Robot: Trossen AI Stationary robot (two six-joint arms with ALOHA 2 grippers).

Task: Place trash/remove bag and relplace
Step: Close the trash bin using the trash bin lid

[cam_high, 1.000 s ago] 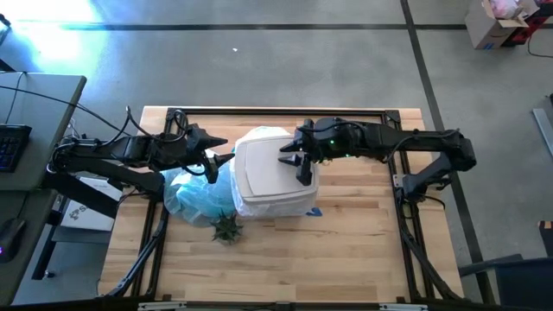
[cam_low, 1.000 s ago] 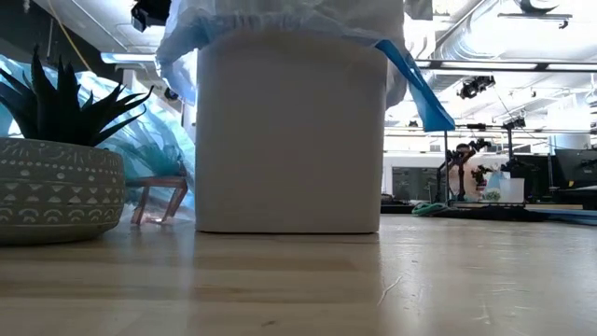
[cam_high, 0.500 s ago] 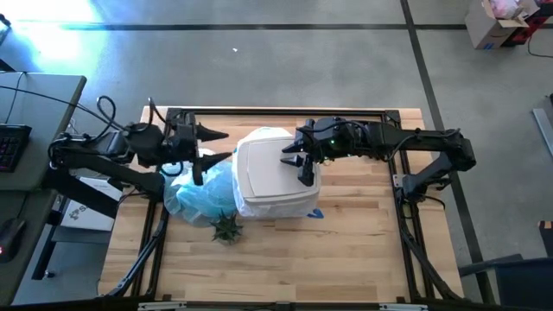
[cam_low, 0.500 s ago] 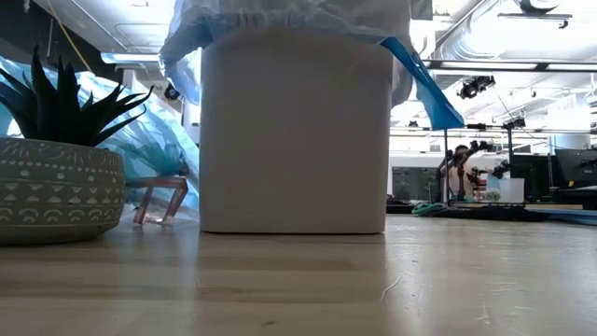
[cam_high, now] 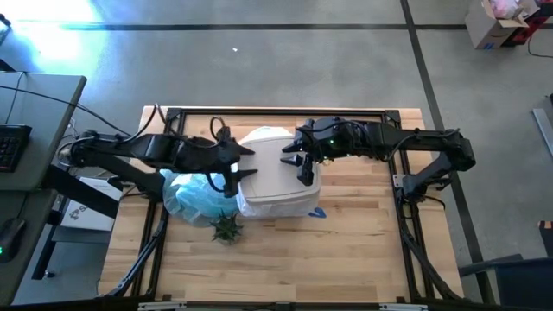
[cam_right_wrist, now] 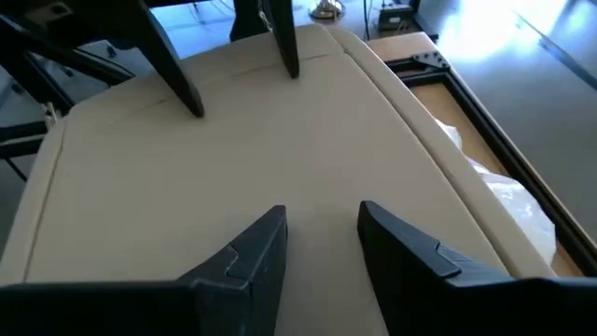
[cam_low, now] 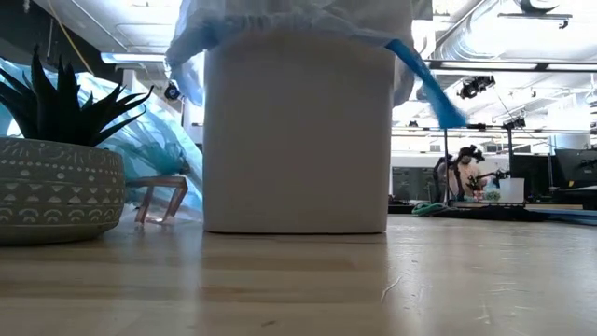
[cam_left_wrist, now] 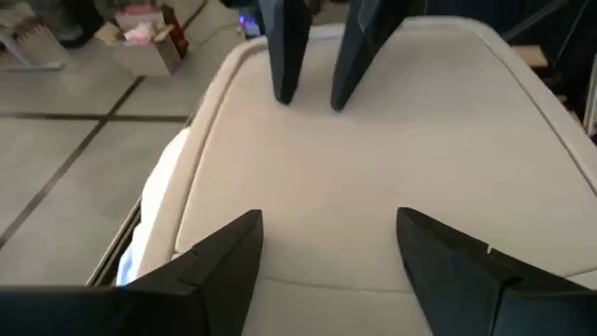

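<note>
A white bin [cam_high: 275, 186] with a closed lid [cam_left_wrist: 373, 159] stands mid-table. A light-blue bag lines it, its rim folded over the bin's edge [cam_low: 280, 23], with a blue tab [cam_low: 424, 79] hanging off. A second, stuffed blue bag [cam_high: 194, 192] lies on the table against the bin's left side. My left gripper [cam_high: 244, 164] is open over the lid's left edge [cam_left_wrist: 326, 243]. My right gripper [cam_high: 300, 166] is open low over the lid's right part [cam_right_wrist: 322, 233]. No loose trash is in view. My right gripper's fingertips [cam_left_wrist: 284, 93] stand right at the lid's top, slanting down from the table's right; I cannot tell whether they touch it. My left gripper touches nothing that shows.
A small potted plant [cam_high: 226, 227] stands on the table in front of the stuffed bag, near the bin's front left corner. Bare wood lies in front of the bin and to its right. A desk with a keyboard [cam_high: 10, 142] stands off the table's left edge.
My left gripper has moved from over the stuffed bag toward the table's right, risen a little and rolled; it now hangs over the lid's left edge. The blue tab at the bin's rim has swung slightly. My right gripper has kept still.
</note>
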